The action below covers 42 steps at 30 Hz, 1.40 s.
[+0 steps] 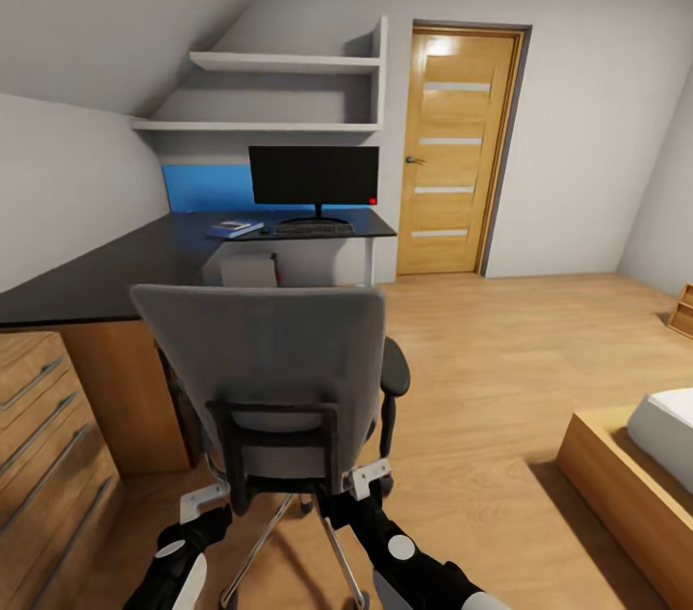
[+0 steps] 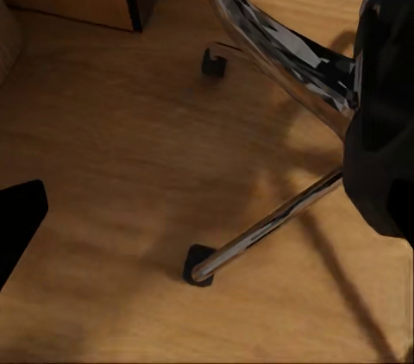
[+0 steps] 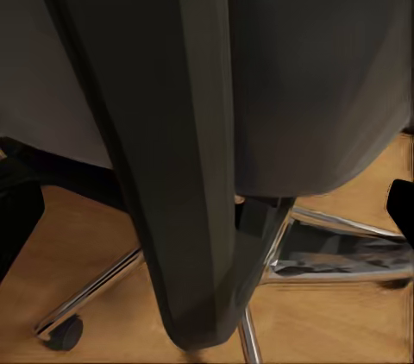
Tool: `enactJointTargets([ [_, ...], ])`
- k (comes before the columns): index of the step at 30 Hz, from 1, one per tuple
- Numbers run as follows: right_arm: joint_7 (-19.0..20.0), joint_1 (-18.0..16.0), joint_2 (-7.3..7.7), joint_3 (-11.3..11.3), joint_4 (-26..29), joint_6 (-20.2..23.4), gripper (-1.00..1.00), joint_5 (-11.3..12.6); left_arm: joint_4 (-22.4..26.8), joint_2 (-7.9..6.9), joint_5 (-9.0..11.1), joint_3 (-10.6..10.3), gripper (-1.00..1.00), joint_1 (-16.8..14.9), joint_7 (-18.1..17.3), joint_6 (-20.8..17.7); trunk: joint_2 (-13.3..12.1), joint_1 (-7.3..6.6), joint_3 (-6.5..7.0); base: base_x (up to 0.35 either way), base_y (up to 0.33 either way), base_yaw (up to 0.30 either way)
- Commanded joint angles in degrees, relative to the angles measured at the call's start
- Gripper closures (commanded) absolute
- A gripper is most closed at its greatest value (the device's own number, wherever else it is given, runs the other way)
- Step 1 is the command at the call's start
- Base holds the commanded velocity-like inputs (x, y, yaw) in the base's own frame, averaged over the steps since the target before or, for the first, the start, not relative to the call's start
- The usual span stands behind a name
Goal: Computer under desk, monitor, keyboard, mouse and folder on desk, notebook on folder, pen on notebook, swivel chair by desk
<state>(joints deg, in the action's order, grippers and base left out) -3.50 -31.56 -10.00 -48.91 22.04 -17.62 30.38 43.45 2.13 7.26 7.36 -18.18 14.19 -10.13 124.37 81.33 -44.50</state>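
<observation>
The swivel chair [image 1: 260,350] stands right in front of me with its grey back toward me, beside the near wing of the black-topped desk [image 1: 106,273]. At the desk's far end are the monitor [image 1: 314,175], the keyboard [image 1: 314,229] in front of it, and the blue folder [image 1: 234,228] to its left with a small paler thing on top. A pale computer box [image 1: 248,270] sits under the desk. My left gripper [image 1: 207,499] [image 2: 203,200] is open low by the chair's chrome base [image 2: 267,45]. My right gripper [image 1: 371,477] [image 3: 207,209] is open, its fingers either side of the chair's black back spine [image 3: 190,166].
A light-wood chest of drawers [image 1: 48,456] stands at my left against the desk. An oak door [image 1: 457,153] is in the far wall, with white shelves [image 1: 279,90] above the desk. A bed [image 1: 635,466] with a wooden frame sits at the right. Wood floor [image 1: 500,369] lies between.
</observation>
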Motion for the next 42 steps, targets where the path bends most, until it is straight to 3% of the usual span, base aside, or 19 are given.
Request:
enactJointTargets([
  [1, -0.37, -0.08, 0.0, -0.48, -0.07, -0.29, -1.0, 0.38, 0.15, 0.07, 1.09, -0.06, -1.0, -0.01, -0.21, -0.16, 0.02, 0.02, -0.05, 0.28, -0.211, 0.0],
  [29, -0.51, -0.09, 0.0, -0.75, -0.07, -0.23, -1.0, 0.41, -0.83, 0.07, 1.0, -0.06, -1.0, -0.01, -0.21, -0.16, 0.02, 0.02, -0.05, 0.251, -0.209, 0.029],
  [42, -0.54, -0.08, 0.0, -0.66, -0.07, -0.22, -1.0, 0.46, -0.83, 0.07, 1.04, -0.06, -1.0, -0.01, -0.3, -0.24, 0.02, 0.02, -0.05, 0.046, -0.044, 0.058],
])
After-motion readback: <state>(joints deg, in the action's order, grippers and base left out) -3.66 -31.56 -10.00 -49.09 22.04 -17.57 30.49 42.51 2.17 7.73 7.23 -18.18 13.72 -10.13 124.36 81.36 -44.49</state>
